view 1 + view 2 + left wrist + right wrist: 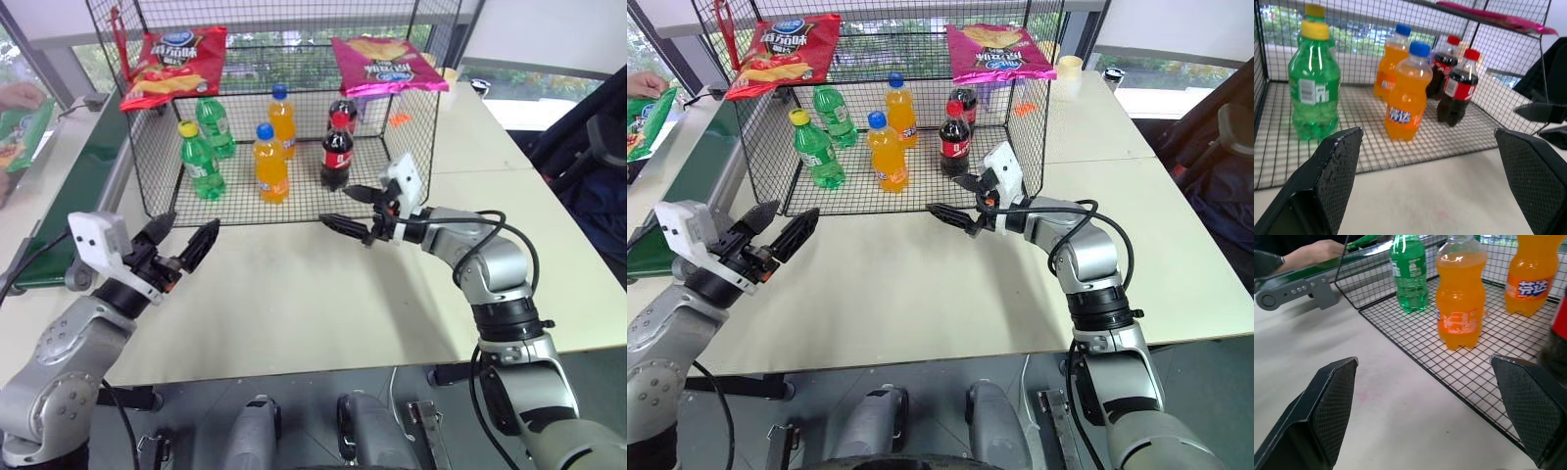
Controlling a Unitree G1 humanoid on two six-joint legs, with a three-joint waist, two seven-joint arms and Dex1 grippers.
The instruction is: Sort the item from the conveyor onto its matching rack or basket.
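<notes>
Both arms are stretched out low over the pale surface (294, 294), pointing roughly level toward the wire rack (157, 186). The left claw (181, 240) sits lower left of the frame, fingers spread wide, holding nothing. The right claw (355, 210) is mid-frame just in front of the rack, also wide open and empty. Count inside the rack: two green bottles (199, 162), two orange bottles (270, 164), two cola bottles (336, 152). On top: one red bag (174, 65) and one pink bag (385, 63). The green bag (24, 134) is at the far left edge, in a person's hand (22, 94), over the belt (83, 186).
</notes>
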